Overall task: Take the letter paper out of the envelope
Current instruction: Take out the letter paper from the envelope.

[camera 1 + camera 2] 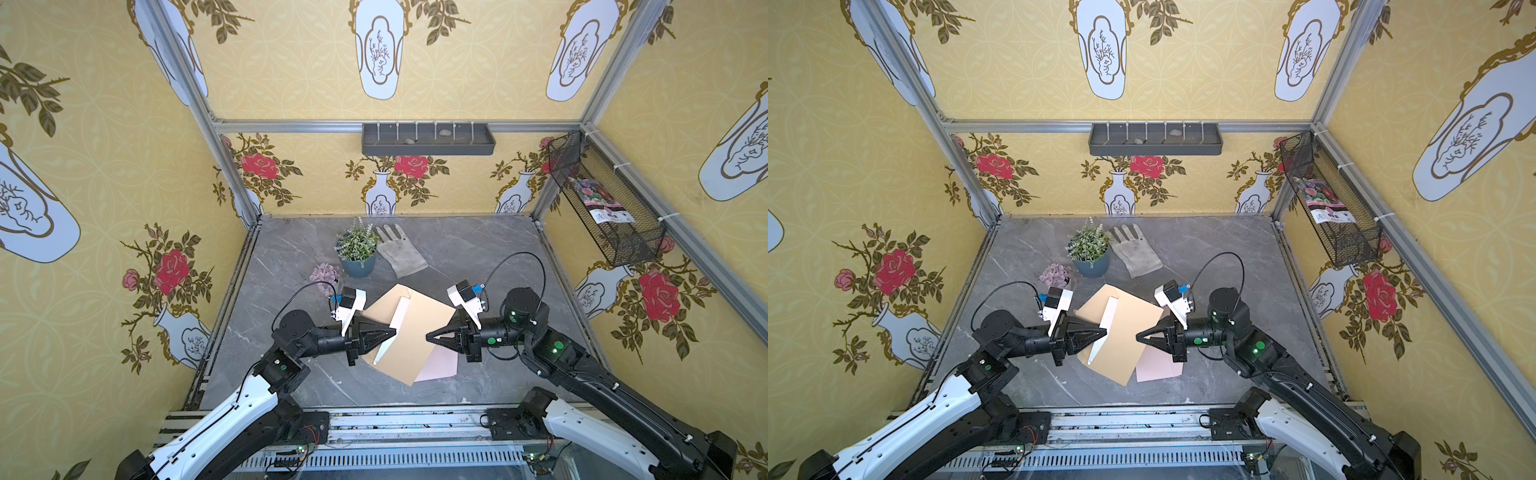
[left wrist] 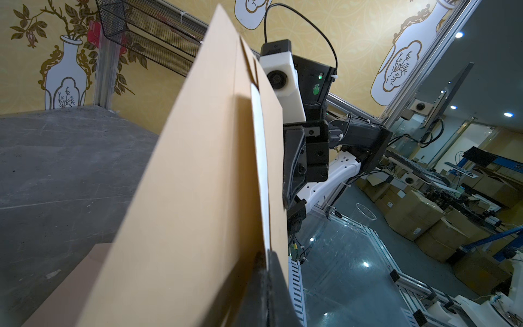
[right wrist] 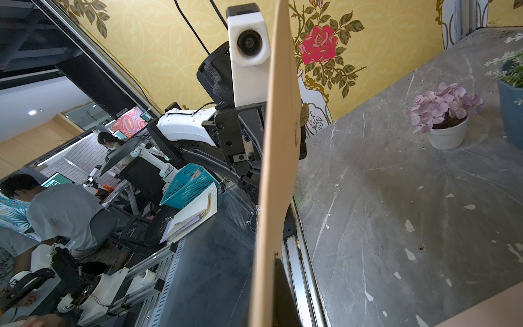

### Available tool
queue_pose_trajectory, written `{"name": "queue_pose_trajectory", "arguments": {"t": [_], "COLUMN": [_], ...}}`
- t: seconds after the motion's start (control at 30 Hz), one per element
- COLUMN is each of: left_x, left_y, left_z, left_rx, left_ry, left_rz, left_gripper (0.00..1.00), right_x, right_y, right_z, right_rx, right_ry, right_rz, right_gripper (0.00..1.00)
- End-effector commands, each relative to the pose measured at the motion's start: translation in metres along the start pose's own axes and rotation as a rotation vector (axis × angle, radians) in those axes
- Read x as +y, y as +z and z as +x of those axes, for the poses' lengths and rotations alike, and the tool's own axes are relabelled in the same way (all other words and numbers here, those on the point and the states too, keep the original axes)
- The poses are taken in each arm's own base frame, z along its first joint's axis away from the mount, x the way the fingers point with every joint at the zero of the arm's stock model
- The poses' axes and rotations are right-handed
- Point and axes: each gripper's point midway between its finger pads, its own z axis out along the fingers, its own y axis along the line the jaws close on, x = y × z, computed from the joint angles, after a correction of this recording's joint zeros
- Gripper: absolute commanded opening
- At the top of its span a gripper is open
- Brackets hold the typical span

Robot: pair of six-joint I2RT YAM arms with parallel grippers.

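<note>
You had both arms meeting over the middle of the table [image 1: 478,257]. Your left gripper [image 1: 394,331] was pinched shut on the white letter [image 1: 392,328], which stuck out of the brown envelope [image 1: 415,332] along that envelope's left side; in both top views the letter showed as a narrow white strip running from near the flap down to the lower left corner. In the left wrist view the letter [image 2: 261,170] lay against the envelope [image 2: 184,184] and ran down into the closed fingers [image 2: 271,283].

Your right gripper [image 1: 429,336] was pressed together on the envelope's right edge, and the right wrist view showed the envelope [image 3: 278,141] edge-on, rising from the closed jaws. The envelope was held up off the table between the two grippers, tilted.

A pink sheet [image 1: 440,363] lay flat on the table, partly under the envelope's lower right corner. Behind the envelope stood a potted plant [image 1: 357,249], with a grey glove [image 1: 401,251] just beside it and a small pot of purple flowers [image 1: 326,276] near your left wrist camera. A wire basket [image 1: 602,199] hung on the right wall and a grey tray [image 1: 428,139] on the back wall.
</note>
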Motion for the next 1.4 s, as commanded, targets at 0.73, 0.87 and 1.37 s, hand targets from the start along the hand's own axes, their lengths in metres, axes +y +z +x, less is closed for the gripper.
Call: {"name": "queue_pose_trajectory", "arguments": {"t": [0.73, 0.87, 1.37], "left_x": [0.007, 0.009, 0.024], "left_y": [-0.003, -0.002, -0.015], "left_z": [-0.002, -0.001, 0.013], "left_rx": [-0.024, -0.019, 0.027], "left_ry": [0.032, 0.027, 0.053], "left_rz": [-0.054, -0.054, -0.189], "left_gripper": [0.00, 0.00, 0.00], "right_x": [-0.019, -0.023, -0.080], "right_y": [-0.014, -0.016, -0.055], "right_z": [0.032, 0.038, 0.037], "right_rx": [0.047, 0.043, -0.054], "right_ry": [0.047, 0.073, 0.220], "right_rz": [0.108, 0.109, 0.338], "right_gripper": [0.00, 0.00, 0.00]}}
